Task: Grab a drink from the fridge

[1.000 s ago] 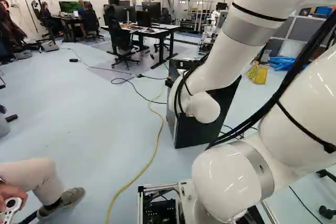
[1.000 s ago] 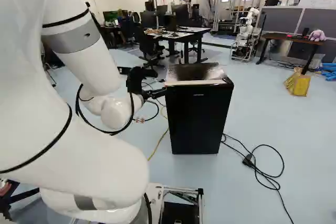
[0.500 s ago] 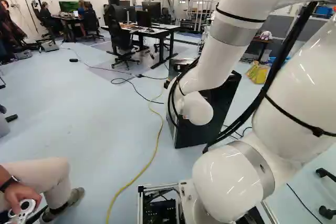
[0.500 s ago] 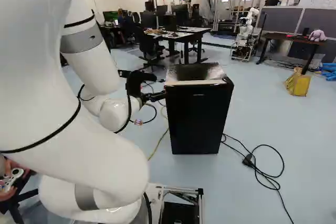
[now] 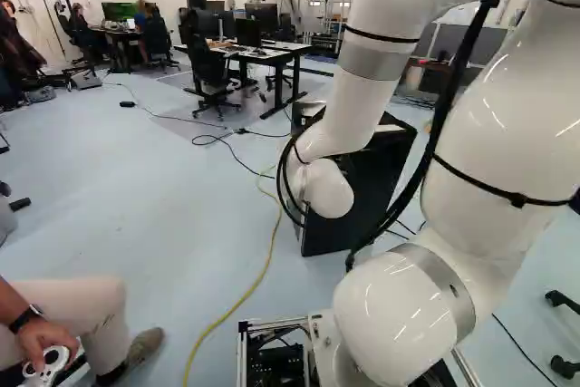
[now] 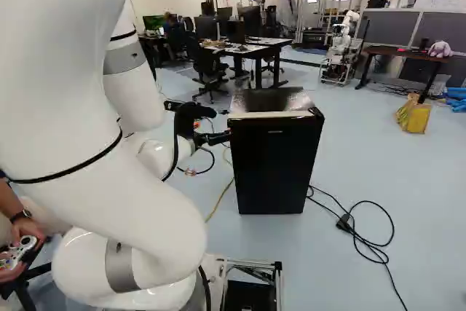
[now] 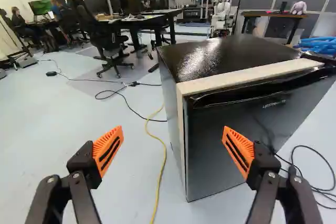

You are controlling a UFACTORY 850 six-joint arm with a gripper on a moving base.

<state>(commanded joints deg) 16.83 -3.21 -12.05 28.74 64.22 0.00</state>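
My gripper (image 6: 218, 138) reaches to the left side of the black fridge (image 6: 275, 165) in the right base view, near its upper front edge. The wrist view shows the gripper (image 7: 172, 150) wide open, nothing between its orange pads. One finger stands in front of the fridge door (image 7: 220, 150); the other is out beyond the fridge's side, over the floor. The door is closed, with a pale strip (image 7: 247, 77) along its top and side edge. In the left base view my arm covers much of the fridge (image 5: 367, 188). No drink shows.
A yellow cable (image 5: 272, 242) runs over the floor beside the fridge, and a black cable with a plug (image 6: 346, 223) lies on its other side. A seated person's hand with a controller (image 5: 50, 360) is close by the base. Desks, chairs and another robot (image 6: 341, 45) stand farther back.
My arm has swung leftward in the left base view, its wrist lowering slightly beside the fridge. The fridge and base have stayed put. The person's hand with the controller has shifted.
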